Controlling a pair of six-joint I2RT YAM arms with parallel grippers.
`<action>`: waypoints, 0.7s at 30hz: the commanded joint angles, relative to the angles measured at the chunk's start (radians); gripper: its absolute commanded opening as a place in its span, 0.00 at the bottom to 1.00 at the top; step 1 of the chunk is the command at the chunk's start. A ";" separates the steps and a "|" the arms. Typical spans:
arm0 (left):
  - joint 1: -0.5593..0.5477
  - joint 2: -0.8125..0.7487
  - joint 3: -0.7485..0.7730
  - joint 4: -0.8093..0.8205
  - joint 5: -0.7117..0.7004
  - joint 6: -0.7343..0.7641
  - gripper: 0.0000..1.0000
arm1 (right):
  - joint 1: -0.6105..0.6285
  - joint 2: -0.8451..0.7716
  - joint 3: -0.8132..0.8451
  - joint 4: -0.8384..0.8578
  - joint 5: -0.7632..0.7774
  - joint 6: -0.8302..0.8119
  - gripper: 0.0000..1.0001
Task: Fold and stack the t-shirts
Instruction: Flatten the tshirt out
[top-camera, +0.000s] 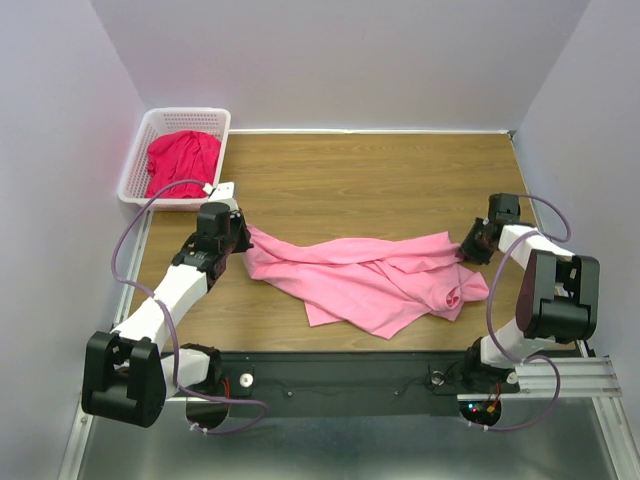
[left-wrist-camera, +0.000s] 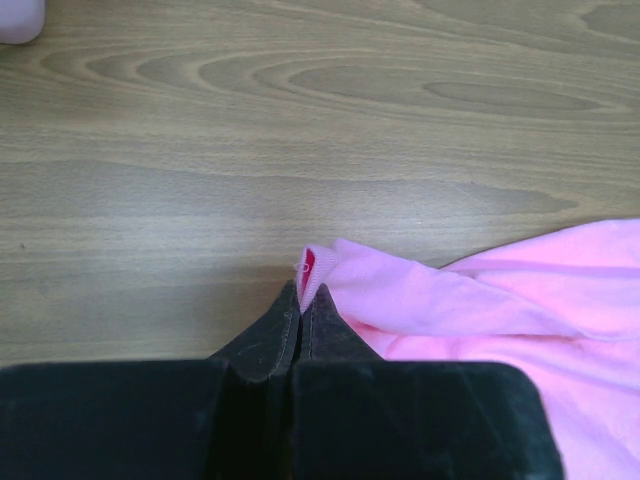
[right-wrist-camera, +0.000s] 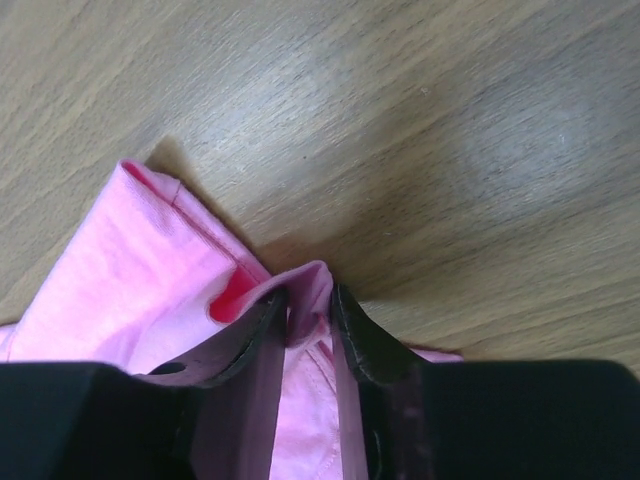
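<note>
- Overhead view: the pink shirt (top-camera: 370, 278) lies crumpled and twisted across the near middle of the table (top-camera: 380, 180), drawn out from left to right between the two arms. The red shirt (top-camera: 183, 160) sits bunched in the white basket (top-camera: 133, 170) at the far left corner, well apart from the pink one. Neither is folded and no stack has been begun.
- Overhead view, tools: the left gripper (top-camera: 240, 238) meets the left end of the pink shirt, and the right gripper (top-camera: 466, 246) meets its right end.
- Left wrist view: the jaws are closed almost flush, pinching only a small tip of pink edge. The rest of the cloth trails away to the right over bare wood. The bite is judged shallow.
- Right wrist view: the jaws stand narrowly apart with a fold of pink cloth filling the gap, but the cloth is not yet held. This bite looks deeper than the left one.
- Handling assessment: the cloth is light, limp and without stiffness. It will likely sag, drag and bunch unless kept taut between two holds.
- Hold points: the seamed edges at the hem and shoulder corners are the soundest places to grip, being thicker.
- Risk noted: the shallow left pinch may slip once tension comes on.
</note>
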 joint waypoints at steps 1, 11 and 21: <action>0.004 -0.032 0.001 0.028 0.004 0.016 0.00 | 0.007 0.004 0.035 0.032 0.024 -0.002 0.28; 0.004 -0.031 -0.001 0.022 -0.030 0.019 0.00 | 0.007 -0.011 0.031 0.032 0.081 -0.014 0.07; 0.006 -0.074 0.033 -0.017 -0.088 0.021 0.00 | 0.007 -0.152 0.154 -0.018 0.077 0.022 0.01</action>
